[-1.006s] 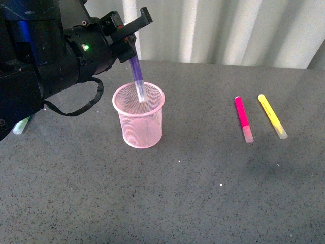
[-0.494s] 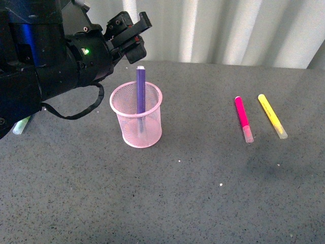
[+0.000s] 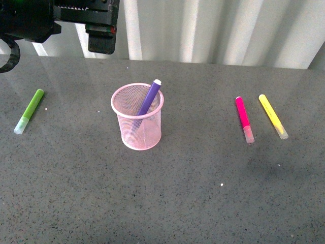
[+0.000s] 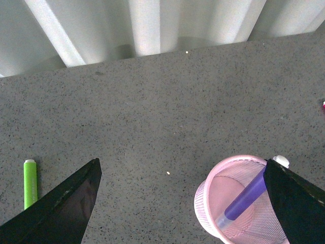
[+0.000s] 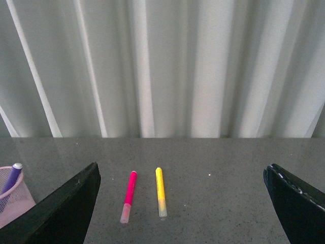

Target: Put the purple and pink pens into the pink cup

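Purple pen [image 3: 148,99] in pink cup [image 3: 137,133]; my left tool [image 4: 181,163] and right tool [image 5: 181,166] wide open, empty; next: pink pen [image 3: 242,114], right of cup.

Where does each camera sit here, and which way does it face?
Front view: on the robot's body, facing forward and down at the table, pink cup holding the purple pen; left arm shows top left.
Left wrist view: on the left arm, looking down through the open left gripper at pink cup and green marker.
Right wrist view: on the right arm, facing the ribbed backdrop past the open right gripper, over pink pen and yellow marker.
Shared: all three show the pink cup and purple pen.
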`<state>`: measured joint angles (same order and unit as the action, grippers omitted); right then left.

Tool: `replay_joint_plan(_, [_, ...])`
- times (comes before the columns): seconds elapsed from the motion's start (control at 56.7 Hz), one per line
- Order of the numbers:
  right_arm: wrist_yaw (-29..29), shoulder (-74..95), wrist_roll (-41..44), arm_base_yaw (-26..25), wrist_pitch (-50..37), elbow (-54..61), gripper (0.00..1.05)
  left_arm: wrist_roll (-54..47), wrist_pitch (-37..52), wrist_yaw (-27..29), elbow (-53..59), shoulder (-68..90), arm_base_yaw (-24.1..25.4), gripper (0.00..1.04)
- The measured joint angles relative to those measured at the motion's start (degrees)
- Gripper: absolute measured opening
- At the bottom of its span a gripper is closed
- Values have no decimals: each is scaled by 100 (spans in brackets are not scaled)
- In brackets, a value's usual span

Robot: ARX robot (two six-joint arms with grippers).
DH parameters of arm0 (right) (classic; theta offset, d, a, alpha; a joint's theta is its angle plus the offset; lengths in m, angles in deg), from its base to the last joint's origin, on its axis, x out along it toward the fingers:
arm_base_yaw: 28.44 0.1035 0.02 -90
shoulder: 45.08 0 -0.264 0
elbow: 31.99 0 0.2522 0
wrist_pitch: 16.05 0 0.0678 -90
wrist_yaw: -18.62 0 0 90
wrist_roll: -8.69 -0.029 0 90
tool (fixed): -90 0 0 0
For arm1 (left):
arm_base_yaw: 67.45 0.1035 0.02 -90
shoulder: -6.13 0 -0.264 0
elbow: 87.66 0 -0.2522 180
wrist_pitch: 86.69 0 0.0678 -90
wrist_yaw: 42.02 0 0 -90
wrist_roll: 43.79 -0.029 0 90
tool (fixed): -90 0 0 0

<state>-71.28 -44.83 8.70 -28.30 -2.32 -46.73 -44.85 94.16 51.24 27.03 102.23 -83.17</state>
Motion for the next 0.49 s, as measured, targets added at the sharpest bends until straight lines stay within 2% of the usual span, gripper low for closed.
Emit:
replay_joint_plan(0.053, [0,0,0,0,0,0,98,7,535,341,175,87,-9,94])
replay_joint_plan(0.106, [0,0,0,0,0,0,98,22,1932,892,660,131,-4,85])
replay_joint_plan(0.177, [4,0,0,0,0,0,98,48,3335,988,1320,76,68,74])
replay_joint_plan(0.265, [7,0,0,0,0,0,98,74,4433,935,1991,-238,238,60])
replay_joint_plan(0.424, [0,0,0,0,0,0,98,109,4782,741,2730,-988,522,35])
replay_joint_plan(0.494, [2,0,0,0,0,0,98,111,4782,586,3158,-1320,645,19])
